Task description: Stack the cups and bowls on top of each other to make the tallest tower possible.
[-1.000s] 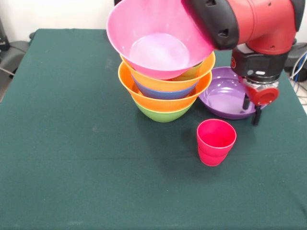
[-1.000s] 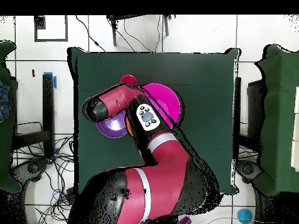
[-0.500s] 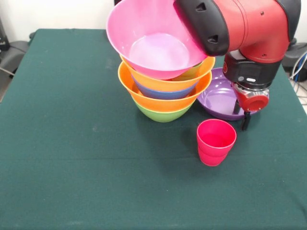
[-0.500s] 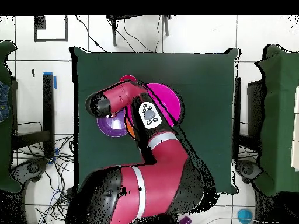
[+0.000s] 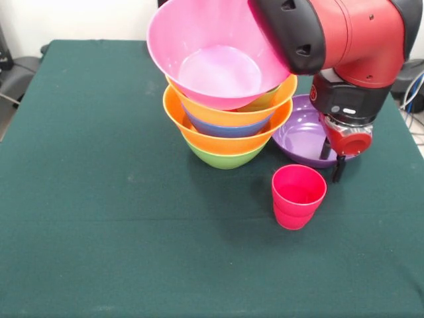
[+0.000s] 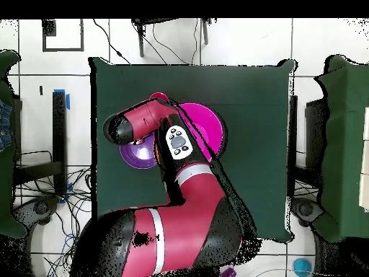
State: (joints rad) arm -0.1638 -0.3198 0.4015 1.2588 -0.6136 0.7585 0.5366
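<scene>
On the green-covered desk (image 5: 99, 218): the tower (image 5: 228, 106), centre-back, built on a green bowl (image 5: 225, 158) as base, then an orange bowl (image 5: 199, 132), a blue bowl (image 5: 228, 129) showing only as a rim, a second orange bowl (image 5: 262, 114), and topped by the large pink bowl (image 5: 212, 56), tipped toward the camera and resting crooked in the rim below. A sliver of yellow-green between pink and upper orange, on the right; too little to identify. Just right of the tower, touching or nearly so: the wide shallow purple bowl (image 5: 301, 142), flat on the cloth. In front of that, apart from it: a red cup (image 5: 298, 197), upright, apparently nested in a second red piece below.

Red and black arm (image 5: 344, 40) reaching in from upper right, partly covering the pink rim. Gripper (image 5: 332, 159) pointing down at the near right edge of the purple bowl, two dark fingers (image 5: 340, 169) fully open, one inside the rim and one outside; merely straddling, not gripped.

From overhead: arm (image 6: 180, 209) covering most of the stack, pink (image 6: 205, 126) and purple (image 6: 133, 155) showing beside it.
</scene>
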